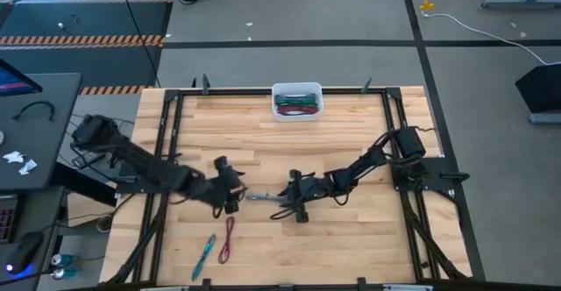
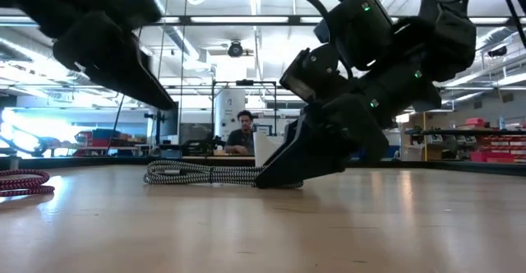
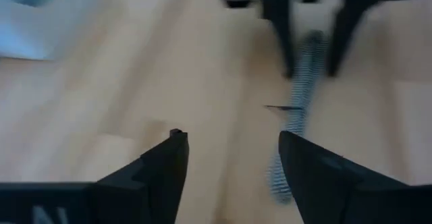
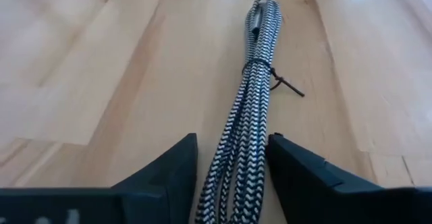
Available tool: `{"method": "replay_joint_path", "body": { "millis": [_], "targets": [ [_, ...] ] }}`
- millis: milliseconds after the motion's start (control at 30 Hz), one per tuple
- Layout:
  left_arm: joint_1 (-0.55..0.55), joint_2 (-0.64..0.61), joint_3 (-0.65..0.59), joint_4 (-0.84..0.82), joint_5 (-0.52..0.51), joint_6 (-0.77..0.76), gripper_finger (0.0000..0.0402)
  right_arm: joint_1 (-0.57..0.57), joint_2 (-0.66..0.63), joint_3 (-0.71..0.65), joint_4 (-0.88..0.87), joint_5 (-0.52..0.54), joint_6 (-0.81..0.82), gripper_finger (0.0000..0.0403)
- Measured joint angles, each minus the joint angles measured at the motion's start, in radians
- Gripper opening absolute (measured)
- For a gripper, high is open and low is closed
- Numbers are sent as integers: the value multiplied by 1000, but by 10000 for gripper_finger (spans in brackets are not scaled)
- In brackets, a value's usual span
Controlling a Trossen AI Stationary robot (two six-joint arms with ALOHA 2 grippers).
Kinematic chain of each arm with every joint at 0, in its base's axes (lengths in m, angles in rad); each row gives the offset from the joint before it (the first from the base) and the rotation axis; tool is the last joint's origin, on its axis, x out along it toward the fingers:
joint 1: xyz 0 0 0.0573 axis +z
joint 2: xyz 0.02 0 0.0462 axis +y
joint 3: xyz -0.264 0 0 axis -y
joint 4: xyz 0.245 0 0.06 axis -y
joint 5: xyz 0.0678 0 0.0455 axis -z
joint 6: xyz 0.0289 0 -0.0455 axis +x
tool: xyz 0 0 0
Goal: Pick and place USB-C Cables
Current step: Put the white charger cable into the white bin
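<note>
A grey-and-white braided cable bundle (image 1: pixel 261 196) (image 2: pixel 205 174) (image 4: pixel 253 82) lies flat on the wood table, tied at its middle by a thin black twist tie. My right gripper (image 1: pixel 287 202) (image 4: pixel 231 160) is low at the table, open, with a finger on each side of the bundle's right end. My left gripper (image 1: pixel 234 197) (image 3: pixel 233 146) is open and hovers above the table by the bundle's left end (image 3: pixel 297 109). A maroon cable (image 1: pixel 228 238) (image 2: pixel 20 181) and a teal cable (image 1: pixel 206 254) lie nearer the table's near edge. My right gripper comes down slanting from the table's right, its fingers (image 4: pixel 287 166) lying along the grey bundle's right end (image 4: pixel 236 163) and close on both sides. The bundle lies flat on the table. I cannot tell whether the fingers touch it.
A white bin (image 1: pixel 297 101) (image 2: pixel 265 150) at the table's far edge holds several green, maroon and purple cables. Black frame rails (image 1: pixel 166 151) run along the table's sides. A person (image 2: pixel 242 133) sits in the room beyond the table.
</note>
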Motion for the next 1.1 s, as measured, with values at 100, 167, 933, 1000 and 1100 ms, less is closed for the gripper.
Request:
{"method": "replay_joint_path", "body": {
  "millis": [100, 167, 933, 1000, 1100],
  "targets": [
    [-96, -4, 0, -43, -196, -100, 220, 1, 9, 3, -33, 31, 1, 154],
    [-149, -2, 0, -71, -288, -176, 212, -1, 8, 5, -59, 35, 1, 128],
    [-248, -1, 0, -190, -515, -371, 173, -136, -714, -6, -718, 122, -177, 31],
    [-247, -1, 0, -190, -518, -371, 173, -219, -765, -5, -721, 120, -233, 31],
    [-247, -1, 0, -190, -525, -371, 172, -376, -782, 40, -770, 119, -325, 31]
  ]
}}
